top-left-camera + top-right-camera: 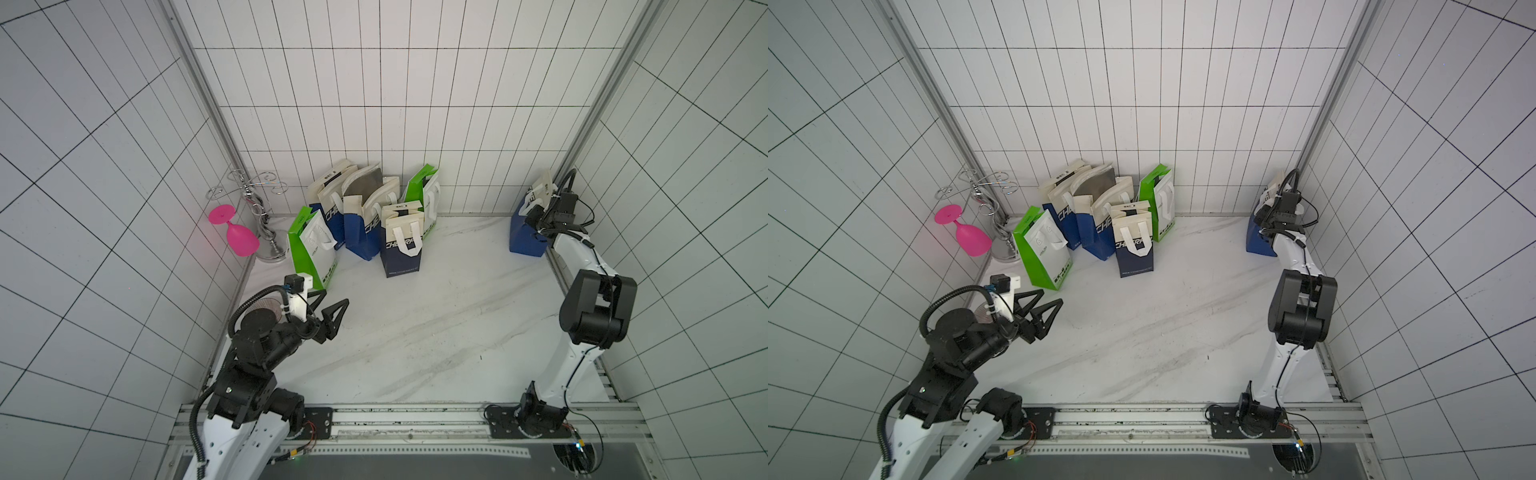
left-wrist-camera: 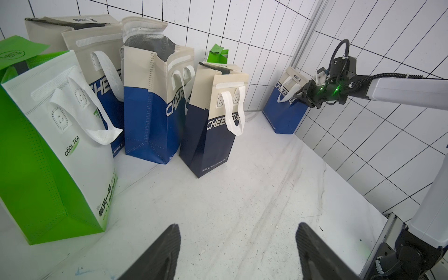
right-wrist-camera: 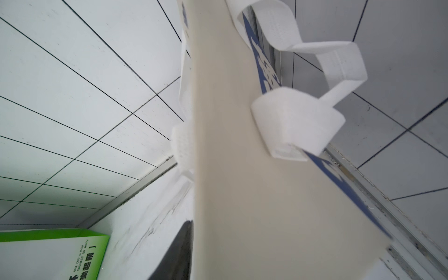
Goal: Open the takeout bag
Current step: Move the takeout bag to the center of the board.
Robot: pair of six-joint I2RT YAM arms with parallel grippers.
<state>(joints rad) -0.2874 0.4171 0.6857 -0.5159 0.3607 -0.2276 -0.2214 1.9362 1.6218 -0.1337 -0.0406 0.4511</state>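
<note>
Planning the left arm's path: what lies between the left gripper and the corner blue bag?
Only bare tabletop between left gripper and blue bag, clearest in the left wrist view.

We read "COOL TEA" on the white face of the green-and-white fabric bag (image 2: 55, 145), with Chinese characters lower down. The navy-and-beige fabric bag (image 2: 213, 121) carries "CHEERFUL", the last letter partly hidden. On a green-edged white bag (image 3: 48, 254) we read "ONE CUP A DAY".

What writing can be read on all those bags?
"COOL TEA": green-and-white bag.
"CHEERFUL", partly behind its handle: navy bag.
"CHEE", rest hidden: blue bag beside it.
"ONE CUP A DAY", blurry: green bag, right wrist view.
Chinese print, small labels: too small to read.
</note>
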